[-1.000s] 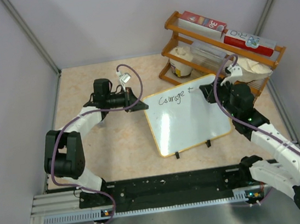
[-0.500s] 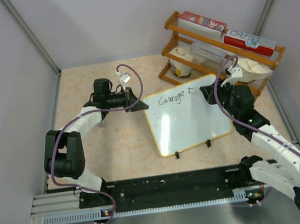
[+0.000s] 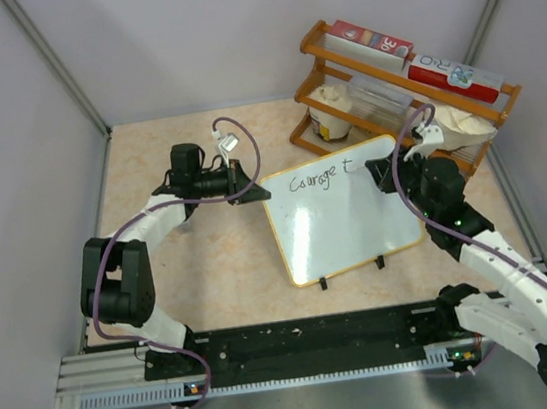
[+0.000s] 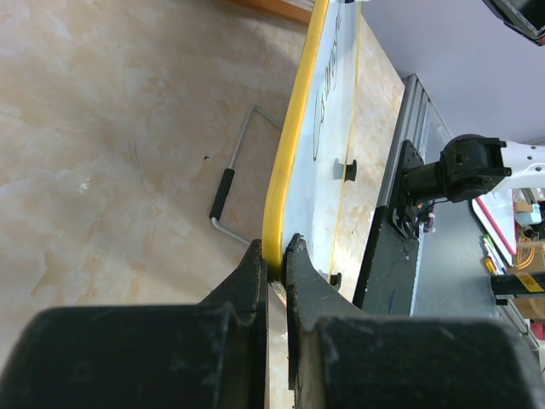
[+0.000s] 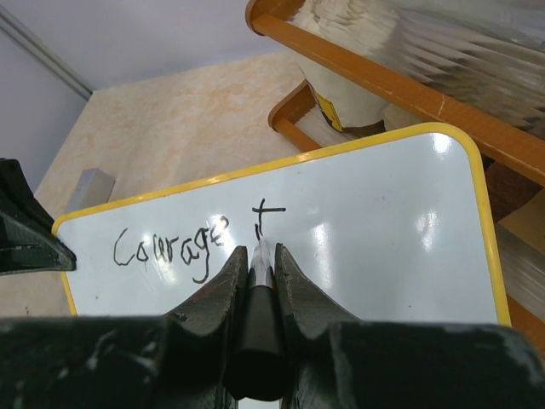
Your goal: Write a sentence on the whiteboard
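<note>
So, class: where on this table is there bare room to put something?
Bare beige tabletop lies between the yellow-rimmed whiteboard and the left arm's elbow, and beyond the left hand. Crowded: far right, around the orange wooden rack and right hand.

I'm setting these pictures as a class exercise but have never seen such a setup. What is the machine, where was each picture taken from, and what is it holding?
These are two robot arms bolted at the near edge of a table, each ending in a two-finger gripper. The wide picture comes from a fixed camera above and behind them. The other two come from a camera on each wrist, so the dark shapes at the bottom are that arm's own fingers. The left gripper is clamped on the yellow rim of the whiteboard. The right gripper holds a marker with its tip at the board, where the unfinished sentence reads "Courage" and a "t". Behind the board stands a wooden rack with boxes and a white tub.
</note>
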Robot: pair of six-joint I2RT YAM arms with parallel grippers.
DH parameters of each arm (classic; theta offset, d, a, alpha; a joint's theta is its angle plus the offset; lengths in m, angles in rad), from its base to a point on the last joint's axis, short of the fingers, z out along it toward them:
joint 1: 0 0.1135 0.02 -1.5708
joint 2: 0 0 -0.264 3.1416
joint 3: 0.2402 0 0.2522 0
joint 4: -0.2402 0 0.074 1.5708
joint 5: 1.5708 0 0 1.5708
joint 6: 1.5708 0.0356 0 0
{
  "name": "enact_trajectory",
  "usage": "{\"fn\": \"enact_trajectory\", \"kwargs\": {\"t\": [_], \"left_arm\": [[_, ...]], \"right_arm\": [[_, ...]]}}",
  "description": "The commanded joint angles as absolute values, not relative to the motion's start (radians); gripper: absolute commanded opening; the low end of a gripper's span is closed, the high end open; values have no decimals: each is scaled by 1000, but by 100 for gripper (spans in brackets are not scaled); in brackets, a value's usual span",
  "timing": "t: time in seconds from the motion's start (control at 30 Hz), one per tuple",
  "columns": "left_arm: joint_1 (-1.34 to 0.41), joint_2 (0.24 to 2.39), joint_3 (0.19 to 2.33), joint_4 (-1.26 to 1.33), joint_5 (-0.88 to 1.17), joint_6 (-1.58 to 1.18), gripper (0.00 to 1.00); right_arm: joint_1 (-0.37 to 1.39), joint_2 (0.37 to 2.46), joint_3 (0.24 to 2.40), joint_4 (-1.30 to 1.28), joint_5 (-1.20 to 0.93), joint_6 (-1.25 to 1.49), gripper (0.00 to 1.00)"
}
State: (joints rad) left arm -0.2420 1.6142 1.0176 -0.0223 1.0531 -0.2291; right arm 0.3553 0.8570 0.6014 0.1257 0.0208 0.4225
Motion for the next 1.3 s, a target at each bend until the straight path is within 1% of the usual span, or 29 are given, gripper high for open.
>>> {"fn": "enact_trajectory", "kwargs": {"t": [0.0, 0.27, 0.5, 0.73, 1.03, 1.27], "left_arm": [[-296, 1637, 979, -75, 963, -31, 0], [-296, 1637, 977, -75, 962, -29, 0], [-298, 1637, 977, -75, 960, -28, 0], [-296, 1637, 977, -75, 962, -28, 0], [-298, 1632, 979, -78, 965, -26, 0], [-298, 1632, 980, -80, 966, -25, 0]], "right_arm": [[342, 830, 594, 104, 46, 405, 0], [344, 828, 607, 103, 95, 388, 0], [344, 844, 644, 129, 95, 393, 0], [342, 796, 643, 166, 92, 405, 0], [342, 827, 655, 161, 146, 390, 0], [341, 862, 653, 167, 146, 394, 0]]}}
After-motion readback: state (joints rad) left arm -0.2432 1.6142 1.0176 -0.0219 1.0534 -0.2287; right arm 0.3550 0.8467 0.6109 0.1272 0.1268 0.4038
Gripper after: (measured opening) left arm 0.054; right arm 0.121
